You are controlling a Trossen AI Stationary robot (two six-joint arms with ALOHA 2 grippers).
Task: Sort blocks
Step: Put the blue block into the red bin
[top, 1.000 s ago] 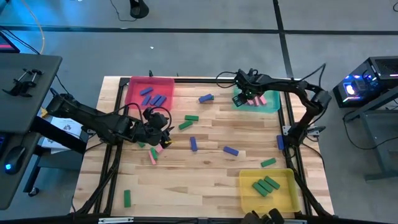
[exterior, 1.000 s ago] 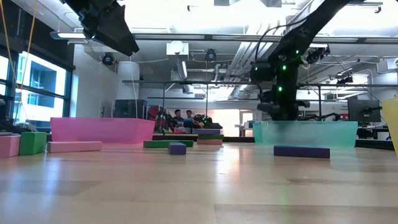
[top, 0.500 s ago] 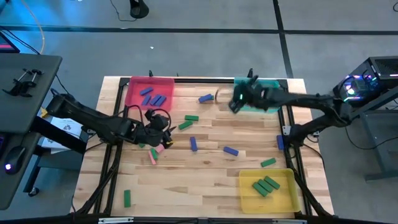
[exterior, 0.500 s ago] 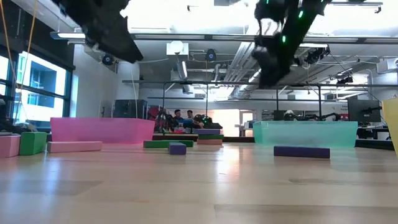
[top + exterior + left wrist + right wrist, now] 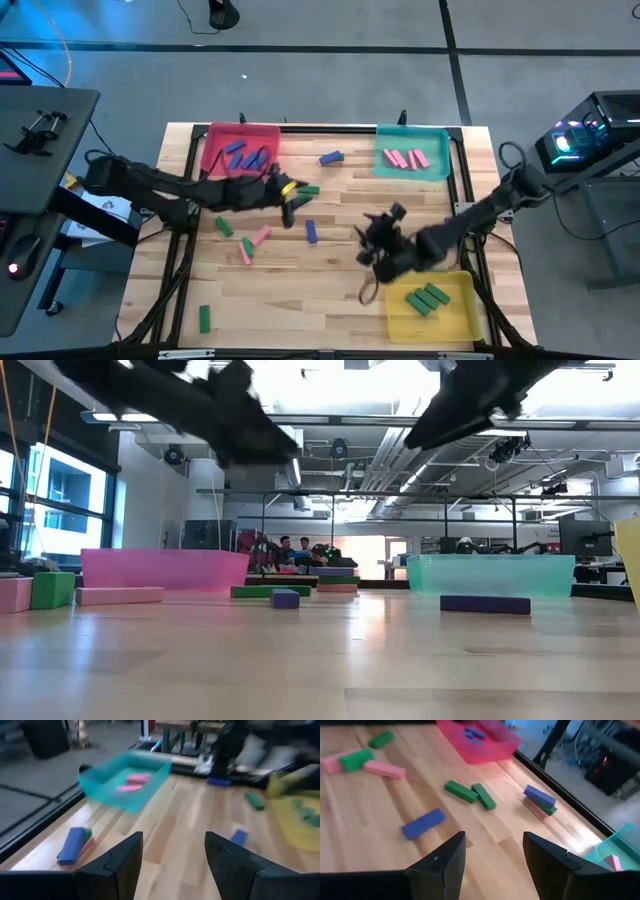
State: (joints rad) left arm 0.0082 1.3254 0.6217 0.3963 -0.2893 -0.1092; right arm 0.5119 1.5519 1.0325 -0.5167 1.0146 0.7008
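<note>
Sorting part done, judged from the high view.

Near edge of the pale wooden-plank tabletop (image 5: 330, 300): one small flat green block (image 5: 205, 319) lies alone at the near left corner, unsorted. The square yellow plastic tray (image 5: 432, 303) at near right holds three green blocks.

Just beyond it, the right gripper (image 5: 377, 258) hangs over bare wood beside the yellow tray's far left corner. Its wrist view shows the fingers (image 5: 440, 862) spread apart with nothing between them.

Mid-table: loose pieces remain. A pink bar and a green one (image 5: 224, 225) lie at left centre, a blue-purple bar (image 5: 311, 232) in the middle. A green block near the yellow tray is partly hidden by the right arm.

The left gripper (image 5: 288, 200) reaches over the centre-left, above scattered green pieces. Its fingers (image 5: 118, 865) are parted and empty.

Far side: the square pink tray (image 5: 240, 147) holds several blue-purple blocks; the square teal tray (image 5: 412, 160) holds four pink blocks. A small stack of blue, green and pink bars (image 5: 332, 157) sits between these trays, not yet sorted.

Estimate: roughly half placed, about fourteen loose blocks left.
</note>
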